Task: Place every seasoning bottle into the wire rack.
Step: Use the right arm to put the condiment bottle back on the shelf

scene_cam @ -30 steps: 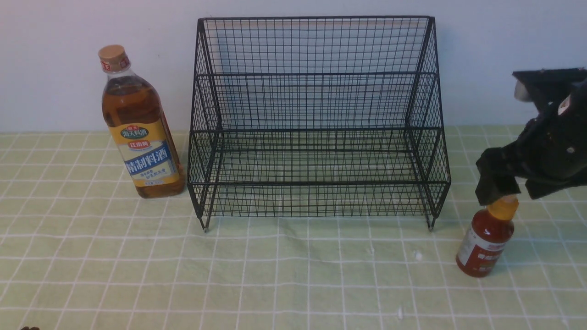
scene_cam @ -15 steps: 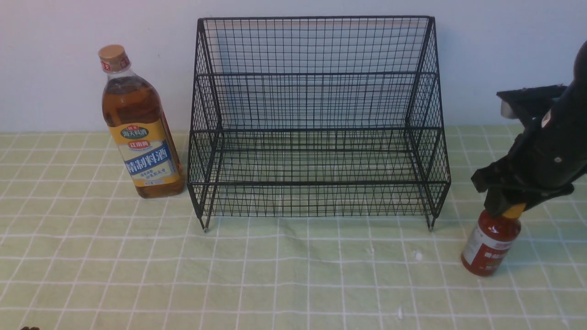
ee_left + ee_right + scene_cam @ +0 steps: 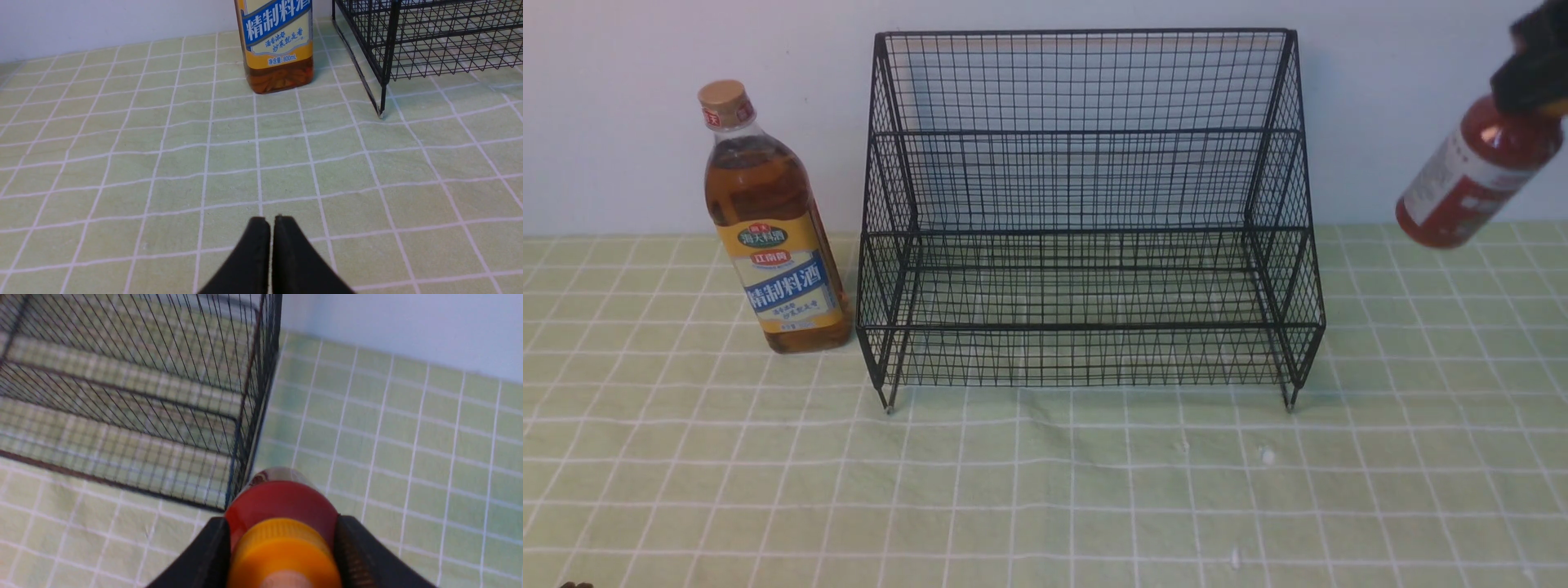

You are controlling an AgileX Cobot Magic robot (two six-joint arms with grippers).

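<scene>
The right gripper (image 3: 282, 551) grips the small red sauce bottle (image 3: 1470, 175) by its top. The bottle now hangs tilted in the air, lifted clear of the tabletop (image 3: 1045, 490), where it stood a moment earlier, and sits right of the black wire rack (image 3: 1086, 204). The rack holds nothing yet. The tall amber bottle (image 3: 772, 237) stands unmoved just left of the rack. The left gripper (image 3: 271, 228) is closed and empty.
</scene>
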